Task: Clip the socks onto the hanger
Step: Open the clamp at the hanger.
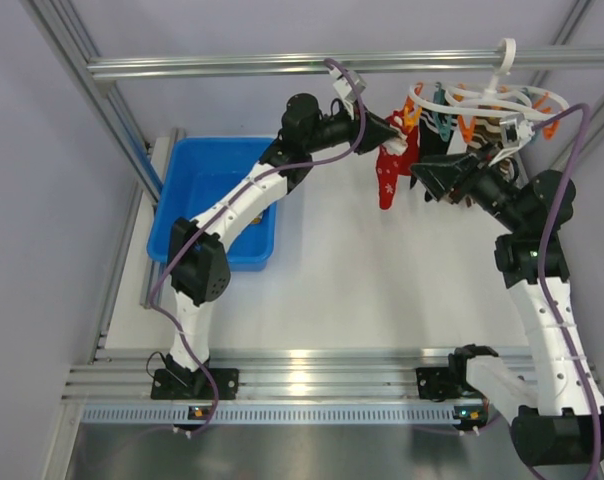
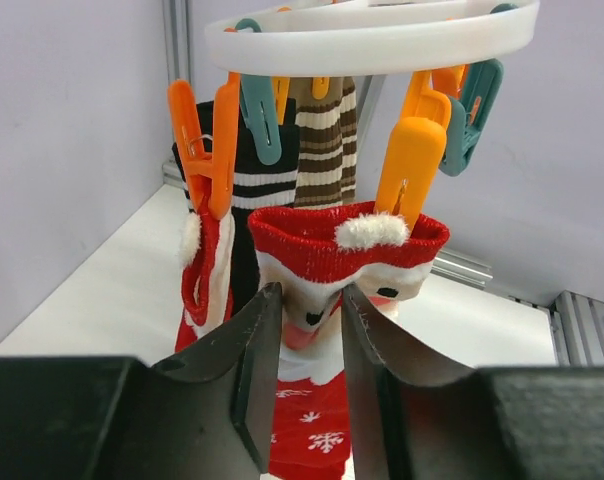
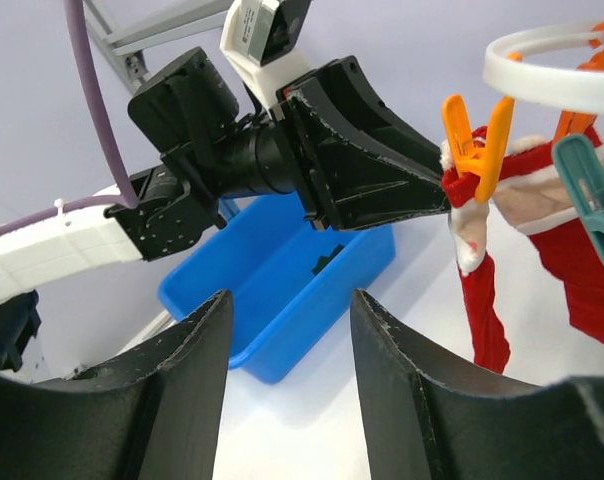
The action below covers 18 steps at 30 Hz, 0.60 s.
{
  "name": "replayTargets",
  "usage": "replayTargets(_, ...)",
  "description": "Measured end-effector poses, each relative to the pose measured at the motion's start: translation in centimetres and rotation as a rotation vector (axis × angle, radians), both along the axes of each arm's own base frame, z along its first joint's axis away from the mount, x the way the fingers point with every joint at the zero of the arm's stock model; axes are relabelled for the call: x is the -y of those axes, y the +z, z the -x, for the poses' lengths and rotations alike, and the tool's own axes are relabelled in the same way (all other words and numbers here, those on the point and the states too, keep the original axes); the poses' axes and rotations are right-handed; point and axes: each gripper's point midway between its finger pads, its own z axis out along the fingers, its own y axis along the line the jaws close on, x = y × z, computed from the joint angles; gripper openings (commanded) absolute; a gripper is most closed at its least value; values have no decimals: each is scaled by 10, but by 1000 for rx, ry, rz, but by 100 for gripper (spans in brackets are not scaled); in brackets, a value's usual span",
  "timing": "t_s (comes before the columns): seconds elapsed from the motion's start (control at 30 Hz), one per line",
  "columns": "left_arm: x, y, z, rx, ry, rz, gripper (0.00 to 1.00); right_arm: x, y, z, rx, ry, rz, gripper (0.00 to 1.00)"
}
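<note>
The white hanger ring [image 1: 482, 100] hangs from the top rail, with orange and teal pegs. In the left wrist view the ring [image 2: 382, 35] is just above. A red sock [image 2: 352, 240] with a white pompom hangs under an orange peg [image 2: 412, 165]. My left gripper [image 2: 310, 300] is open, its jaws a little apart at the sock's white face. A second red sock [image 2: 197, 280] hangs at the left. My right gripper [image 3: 290, 300] is open and empty, beside the hanger at the right [image 1: 427, 180]. The red sock [image 1: 390, 170] dangles between both grippers.
A blue bin [image 1: 212, 262] stands at the back left, under the left arm, with a dark item [image 3: 327, 262] inside. A black sock with white stripes [image 2: 252, 190] and a brown-and-cream striped sock [image 2: 322, 140] hang on the ring. Aluminium rail [image 1: 282, 65] overhead.
</note>
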Motion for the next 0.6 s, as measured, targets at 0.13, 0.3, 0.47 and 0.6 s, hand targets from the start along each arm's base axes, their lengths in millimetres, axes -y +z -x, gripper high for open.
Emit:
replayTargets(0.13,1,1,2,-6,-12,10,41,7,15,2,21,-25,5,50)
replayTargets(0.3,-3,-7,7,-36,-23,20,49,35,61,-3,124,-137,23,49)
replayTargets(0.47,-19,-23,16,-98,-7,-1,54,57,92,-3,201,-236,31,48)
replayTargets(0.6,-27,-13,29,-91,-7,4,56,64,93,-7,209,-277,47,47)
